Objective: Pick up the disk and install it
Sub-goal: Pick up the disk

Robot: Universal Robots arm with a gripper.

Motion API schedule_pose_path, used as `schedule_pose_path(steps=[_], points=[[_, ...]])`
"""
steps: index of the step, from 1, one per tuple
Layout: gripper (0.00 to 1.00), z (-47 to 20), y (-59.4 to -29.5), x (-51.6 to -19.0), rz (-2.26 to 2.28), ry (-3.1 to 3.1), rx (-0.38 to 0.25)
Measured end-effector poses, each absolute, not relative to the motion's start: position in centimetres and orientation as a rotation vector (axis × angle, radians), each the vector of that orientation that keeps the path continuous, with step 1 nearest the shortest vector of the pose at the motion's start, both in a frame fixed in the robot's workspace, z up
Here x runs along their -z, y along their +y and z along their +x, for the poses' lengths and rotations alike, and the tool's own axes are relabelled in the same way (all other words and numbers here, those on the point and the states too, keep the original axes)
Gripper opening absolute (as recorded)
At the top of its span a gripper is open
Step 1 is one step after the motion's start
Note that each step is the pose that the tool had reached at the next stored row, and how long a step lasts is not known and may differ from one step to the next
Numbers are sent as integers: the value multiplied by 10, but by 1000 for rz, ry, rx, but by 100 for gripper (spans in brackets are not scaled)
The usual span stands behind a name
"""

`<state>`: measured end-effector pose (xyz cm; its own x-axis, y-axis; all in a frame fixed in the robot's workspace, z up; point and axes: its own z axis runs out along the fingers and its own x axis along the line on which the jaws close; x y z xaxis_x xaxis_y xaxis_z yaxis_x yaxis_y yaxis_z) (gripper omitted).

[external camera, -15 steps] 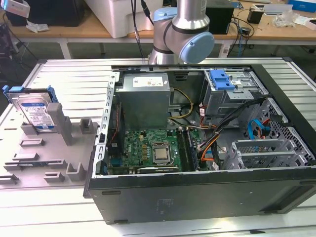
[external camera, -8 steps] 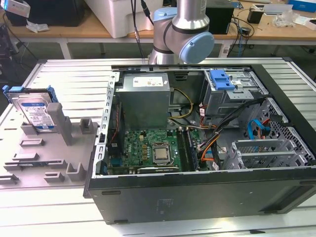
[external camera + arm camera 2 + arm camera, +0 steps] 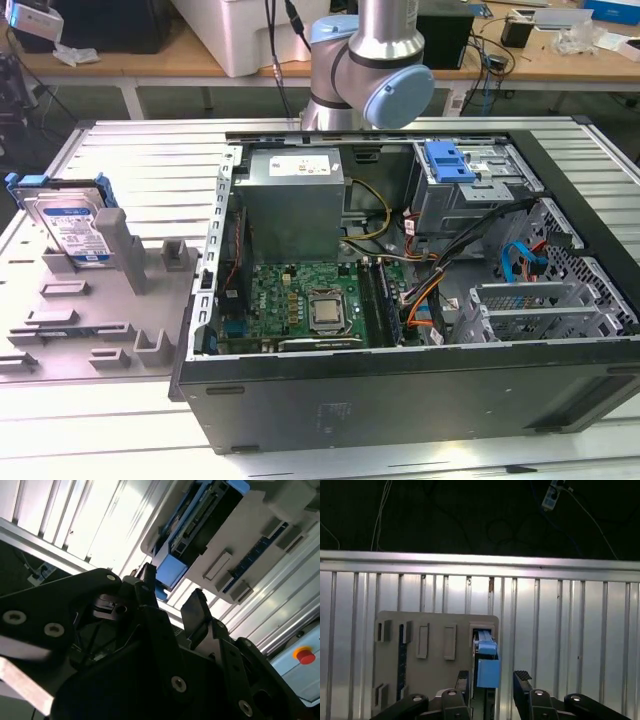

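Basically, the silver rectangular hard disk with a bright blue plastic carrier rail [image 3: 70, 225] stands on edge in a slot of the flat grey plastic holder plate [image 3: 100, 330], not yet lifted. In both wrist views the black two-finger gripper [image 3: 493, 682] hangs over the plate's slot end, its jaws spread, pinching nothing, with the carrier's blue end tab [image 3: 488, 672] between the fingers [image 3: 522, 680]. The tab looks closer to one finger than the other. The risk, as a judgement, is that closing off-centre would push the disk sideways in the slot, so it tilts or binds on the plate walls when pulled. A grip on the plastic tab alone may flex or slip under the drive's weight. The open black metal computer case [image 3: 400, 400] lies beside the plate, well apart from the disk.
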<state>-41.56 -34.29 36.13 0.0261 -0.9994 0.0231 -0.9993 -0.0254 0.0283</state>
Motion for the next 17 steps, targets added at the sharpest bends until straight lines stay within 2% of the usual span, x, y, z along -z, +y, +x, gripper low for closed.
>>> schedule_pose_path(steps=[17], points=[[48, -409, -345, -346, 2192, -2199, 5]])
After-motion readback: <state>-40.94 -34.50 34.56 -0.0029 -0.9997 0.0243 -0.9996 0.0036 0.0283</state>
